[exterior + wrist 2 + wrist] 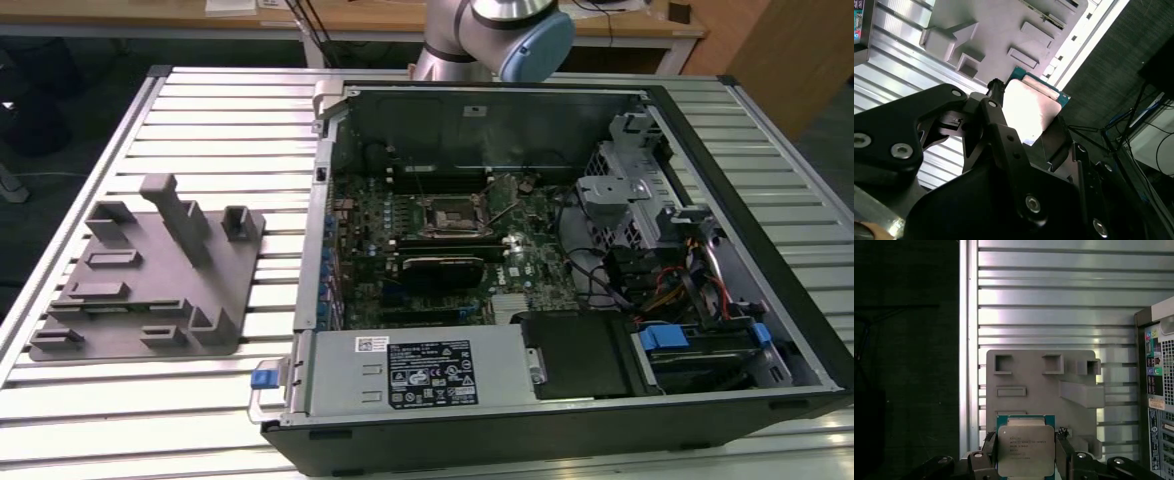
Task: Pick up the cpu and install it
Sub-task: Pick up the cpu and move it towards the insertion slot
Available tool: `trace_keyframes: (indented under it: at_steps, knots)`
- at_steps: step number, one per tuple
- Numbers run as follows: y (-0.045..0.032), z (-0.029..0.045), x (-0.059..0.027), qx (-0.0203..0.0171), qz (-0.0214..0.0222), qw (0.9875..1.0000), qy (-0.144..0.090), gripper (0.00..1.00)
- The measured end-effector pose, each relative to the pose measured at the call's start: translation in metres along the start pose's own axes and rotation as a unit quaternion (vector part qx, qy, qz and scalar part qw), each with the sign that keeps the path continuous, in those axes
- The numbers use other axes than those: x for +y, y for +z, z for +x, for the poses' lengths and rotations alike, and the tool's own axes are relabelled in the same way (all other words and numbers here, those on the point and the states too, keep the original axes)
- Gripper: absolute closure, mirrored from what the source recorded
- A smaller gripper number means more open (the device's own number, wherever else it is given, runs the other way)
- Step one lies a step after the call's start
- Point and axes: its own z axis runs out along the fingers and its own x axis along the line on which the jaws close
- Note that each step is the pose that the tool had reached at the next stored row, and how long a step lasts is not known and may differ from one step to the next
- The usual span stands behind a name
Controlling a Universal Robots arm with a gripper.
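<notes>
cpu pinched by opposite edges in gripper, clear of grey fixture; edge grip likely spares contacts, holds chip square.

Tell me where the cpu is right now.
In the first wrist view the cpu is clamped in the gripper, held over an edge of the grey fixture block on the slatted table.
</notes>
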Motion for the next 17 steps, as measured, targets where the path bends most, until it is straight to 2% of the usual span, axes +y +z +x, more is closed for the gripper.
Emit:
trace_keyframes:
  at_steps: [7,17]
  knots:
    - [0.0002,-0.0038,0.0001,0.0001,0.0000,1.0000,0.000,0.46]
    - [0.0011,-0.0185,0.0005,0.0000,0.0000,1.0000,0.000,0.46]
